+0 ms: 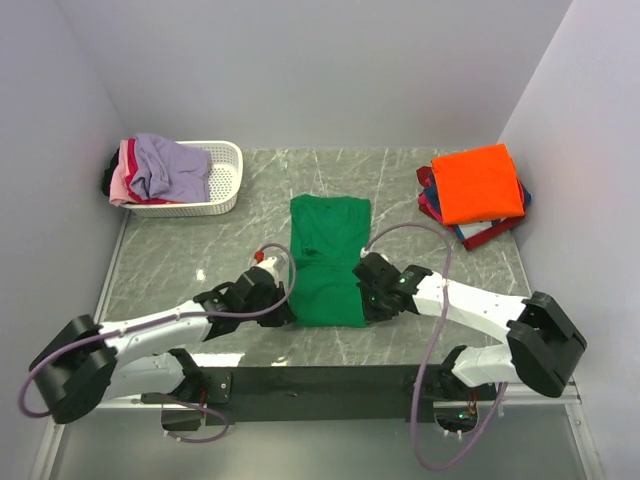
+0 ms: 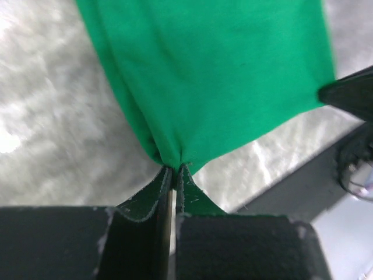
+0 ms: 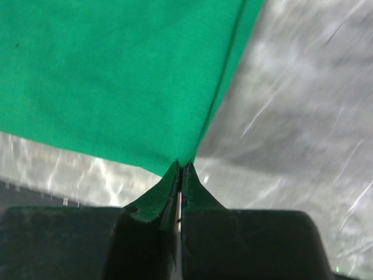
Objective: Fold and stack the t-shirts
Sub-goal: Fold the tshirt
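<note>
Marble table point(image 1: 170, 265): green t-shirt point(image 1: 328, 255) corners pinched, left tool point(image 2: 175, 169), right tool point(image 3: 182, 166).

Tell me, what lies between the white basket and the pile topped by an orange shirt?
The top view shows the green t-shirt, spread on the table; the left gripper and right gripper pinch its near corners.

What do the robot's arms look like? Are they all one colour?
No. The left arm and right arm have white sections joined by chunky black joints. A thin purplish cable loops along each. The left gripper and right gripper are black, with fingers tapering to points.
</note>
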